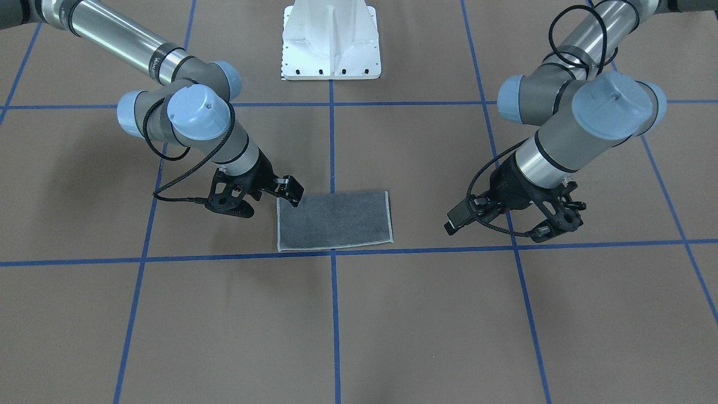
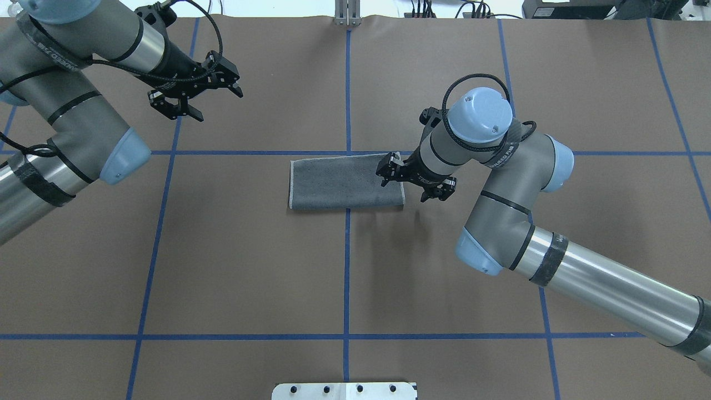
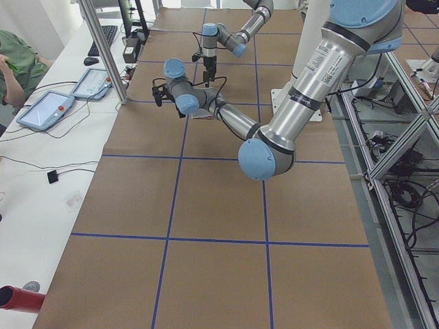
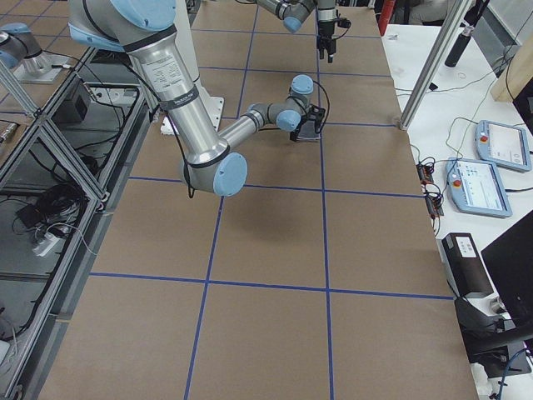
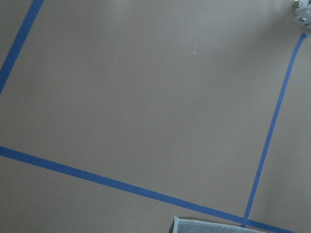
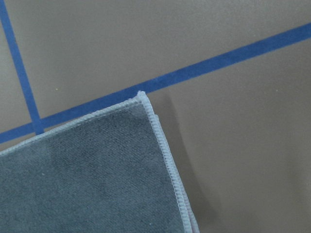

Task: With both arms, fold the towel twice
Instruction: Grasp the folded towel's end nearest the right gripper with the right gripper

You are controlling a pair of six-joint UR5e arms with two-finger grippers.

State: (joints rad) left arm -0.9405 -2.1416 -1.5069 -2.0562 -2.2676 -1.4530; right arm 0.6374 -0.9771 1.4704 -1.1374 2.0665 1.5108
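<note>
- The towel [image 2: 339,183] lies flat on the table [image 2: 250,266], a little above the middle of the overhead view. It is folded into a rectangle with the dark grey face up.
- Its long axis runs left to right in the overhead view, just under a horizontal line of blue tape [image 2: 266,153]. The right end sits slightly higher than the left.
- The towel straddles the vertical tape line at mid-frame.
- Light stitched edging shows on its short ends and on its upper long edge. The lower long edge, nearest the base [image 2: 344,390], looks like the fold.
- The right gripper [image 2: 414,180] is at the towel's right end, its jaws spread apart. One finger [image 2: 389,166] is over the upper right corner and the other is off the cloth to the right.
- I cannot tell whether that finger touches the cloth.
- The right wrist view looks down on that towel corner, with the edging running down one side.
- The left gripper [image 2: 203,100] is in the upper left of the overhead view, well apart from the towel. Its jaws are spread wide and it holds nothing.
- The left wrist view shows mostly bare table and tape, with one towel corner at the bottom edge.
</note>
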